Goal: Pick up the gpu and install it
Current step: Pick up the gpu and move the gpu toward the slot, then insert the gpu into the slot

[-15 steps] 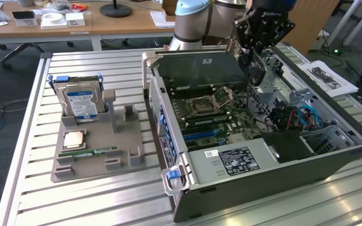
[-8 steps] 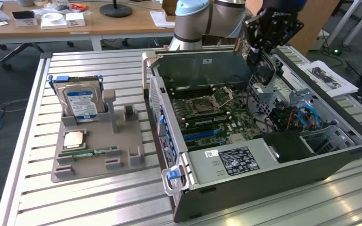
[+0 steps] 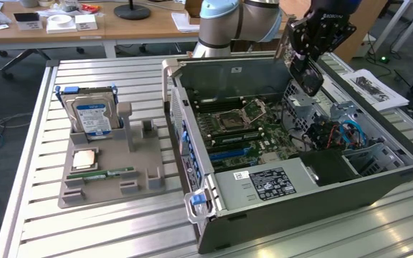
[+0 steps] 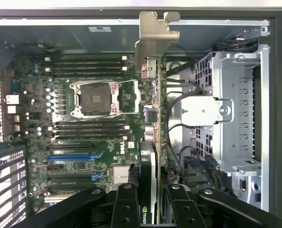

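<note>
Black jaws are pinching the gpu (image 3: 308, 78). Exterior view: the arm (image 3: 235, 21) reaches over the open PC case (image 3: 300, 215) from behind it. The card hangs on edge below the jaws, dark face showing, over the case interior toward the exterior view's right, just above the drive cage (image 3: 339, 115). It looks clear of the motherboard (image 3: 242, 129) and isn't seated in a slot. The case sits on the slatted metal counter (image 3: 84, 231). To the exterior view's left, well apart from the case, a grey fixture tray (image 3: 106, 188) holds a hard drive (image 3: 92, 117) standing upright, a CPU chip (image 3: 84, 159) lying flat and a green memory stick (image 3: 109, 173) just beside it.

Wrist view: gpu (image 4: 153, 142) is seen edge-on, clamped between the jaws on both faces, with its silvery bracket (image 4: 155, 38) at the far end from the grip. The motherboard (image 4: 36, 118) is below, with its CPU socket (image 4: 96, 97) empty, black memory slots (image 4: 89, 64) on either side of the socket and blue expansion slots (image 4: 74, 156) near the jaws. The card's edge lines up between the socket area and the grey drive cage (image 4: 236, 109).
</note>
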You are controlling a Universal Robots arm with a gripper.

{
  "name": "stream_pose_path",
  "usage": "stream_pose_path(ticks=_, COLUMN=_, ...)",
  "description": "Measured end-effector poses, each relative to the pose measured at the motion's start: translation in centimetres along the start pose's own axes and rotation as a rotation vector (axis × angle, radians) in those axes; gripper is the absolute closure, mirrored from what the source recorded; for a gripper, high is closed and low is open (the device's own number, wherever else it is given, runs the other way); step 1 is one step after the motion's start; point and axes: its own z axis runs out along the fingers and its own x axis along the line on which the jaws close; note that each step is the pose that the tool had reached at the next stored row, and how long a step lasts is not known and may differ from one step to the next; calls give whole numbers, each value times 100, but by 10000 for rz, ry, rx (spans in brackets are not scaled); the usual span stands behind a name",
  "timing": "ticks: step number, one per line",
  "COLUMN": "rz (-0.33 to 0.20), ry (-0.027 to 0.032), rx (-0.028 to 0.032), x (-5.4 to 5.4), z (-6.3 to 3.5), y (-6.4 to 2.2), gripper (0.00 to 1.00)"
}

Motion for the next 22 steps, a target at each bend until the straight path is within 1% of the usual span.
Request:
stream_pose_path(ticks=3, rz=-1, ry=1, rx=0, x=-35, z=1, y=2, gripper=73)
stream_pose_path(ticks=18, rz=-21, ry=1, rx=0, x=-35, z=1, y=2, gripper=73)
stream_pose_path(ticks=20, rz=-155, ry=8, rx=-5, x=-34, z=2, y=2, gripper=73)
stream_pose_path(ticks=22, rz=-414, ry=22, rx=-13, x=-34, z=2, y=2, gripper=73)
